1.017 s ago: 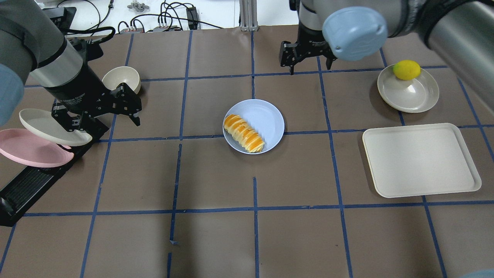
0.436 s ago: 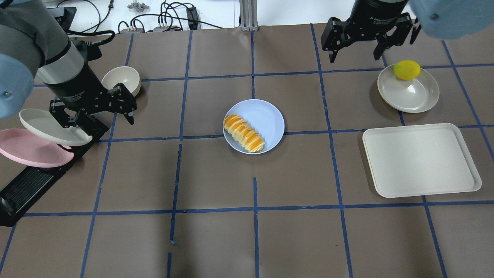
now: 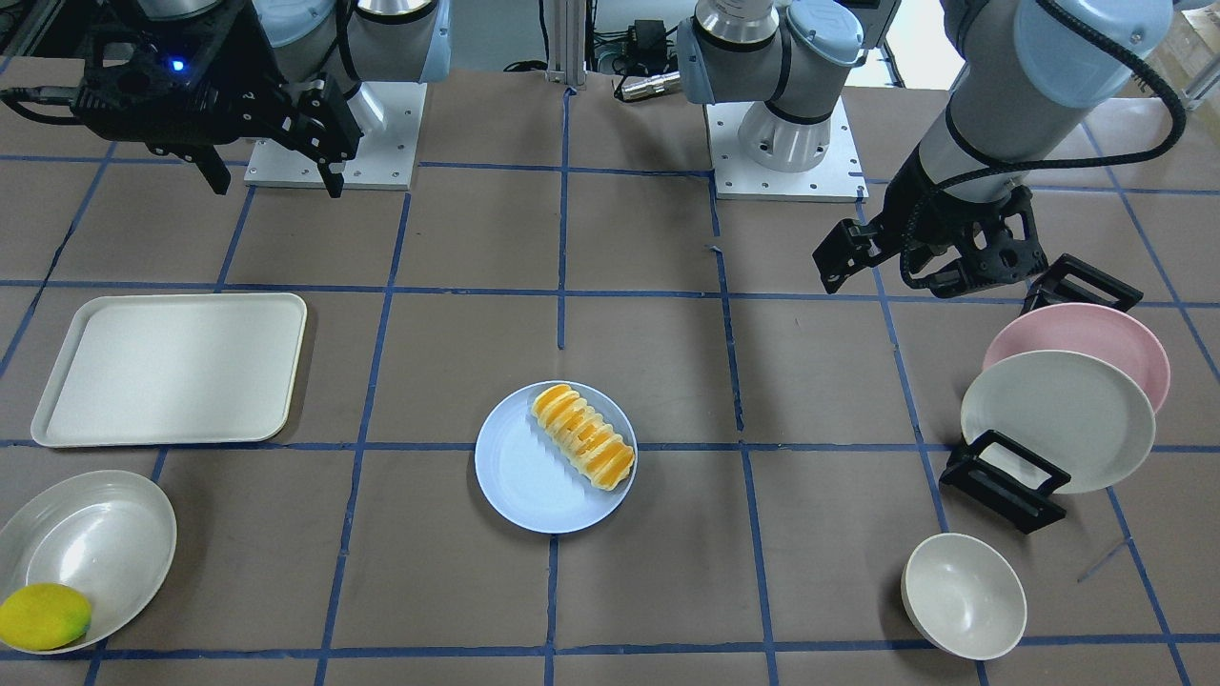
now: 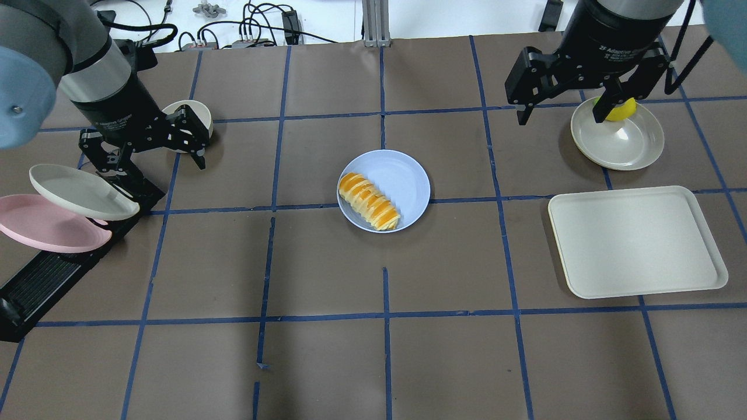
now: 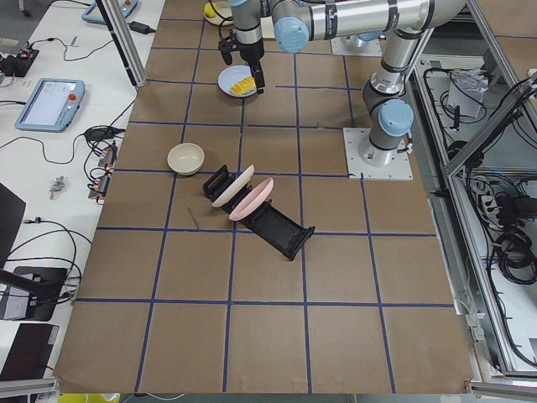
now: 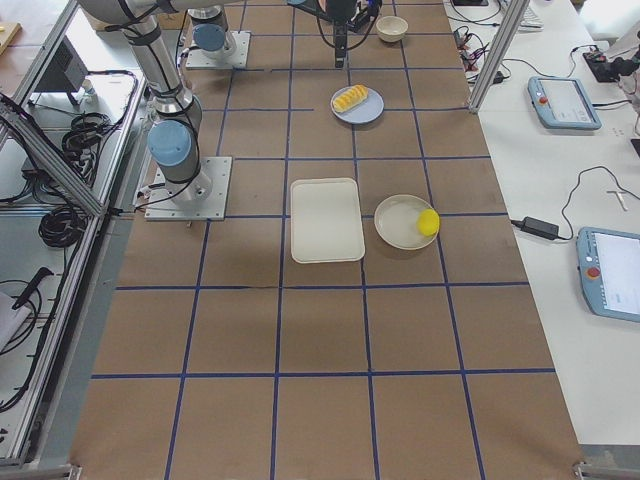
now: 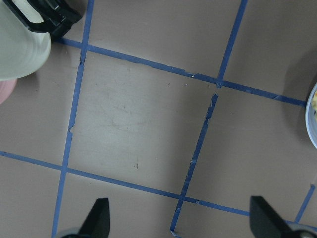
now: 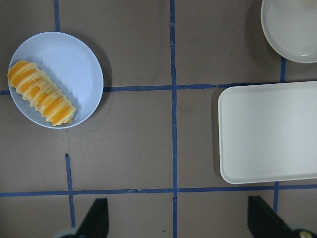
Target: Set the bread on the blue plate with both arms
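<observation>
The ridged orange-and-yellow striped bread loaf [image 4: 369, 201] lies inside the round pale-blue plate [image 4: 402, 175] mid-bench [image 4: 327, 361]. Placement looks done, so the left end effector [image 7: 181, 218] and right end effector [image 8: 178, 218] hang released and empty, well apart from it.

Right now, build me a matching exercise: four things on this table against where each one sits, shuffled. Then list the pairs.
1 bread
2 lemon
3 pink plate
4 cream bowl

A in the black rack
B on the blue plate
C straight on the table
D in the cream dish

Pairs: 1-B, 2-D, 3-A, 4-C
</observation>
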`<state>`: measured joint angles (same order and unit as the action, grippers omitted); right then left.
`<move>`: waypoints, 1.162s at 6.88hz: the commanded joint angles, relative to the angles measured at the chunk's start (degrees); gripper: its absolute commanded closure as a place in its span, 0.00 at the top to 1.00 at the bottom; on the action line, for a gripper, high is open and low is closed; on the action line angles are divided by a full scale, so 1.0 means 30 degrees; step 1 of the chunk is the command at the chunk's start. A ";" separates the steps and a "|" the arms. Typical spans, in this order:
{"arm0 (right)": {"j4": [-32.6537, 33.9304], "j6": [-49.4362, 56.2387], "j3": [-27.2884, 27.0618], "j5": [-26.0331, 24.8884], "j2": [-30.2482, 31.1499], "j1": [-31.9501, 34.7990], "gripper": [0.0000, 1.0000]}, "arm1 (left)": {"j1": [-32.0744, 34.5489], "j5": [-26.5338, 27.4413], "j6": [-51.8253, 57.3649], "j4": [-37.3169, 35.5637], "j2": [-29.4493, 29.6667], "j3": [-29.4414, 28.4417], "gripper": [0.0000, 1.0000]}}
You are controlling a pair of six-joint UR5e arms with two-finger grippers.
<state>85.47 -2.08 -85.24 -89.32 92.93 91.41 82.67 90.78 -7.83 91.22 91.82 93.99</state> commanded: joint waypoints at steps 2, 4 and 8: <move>0.1569 0.0812 -0.0648 -0.0081 0.0547 -0.0091 1.00 | 0.0013 -0.0319 0.0530 0.0003 0.0039 0.0107 1.00; 0.2268 0.0957 -0.0474 -0.0168 0.0518 -0.0119 1.00 | 0.0013 -0.0376 0.0503 -0.0027 0.0097 0.0222 1.00; 0.0047 0.0899 0.0319 -0.0198 0.0488 -0.0119 1.00 | -0.0016 -0.0348 0.0561 -0.0056 0.0039 0.0224 1.00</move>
<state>86.09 0.59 -84.66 -89.91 94.54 90.98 82.69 89.71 -6.16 91.06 92.01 94.72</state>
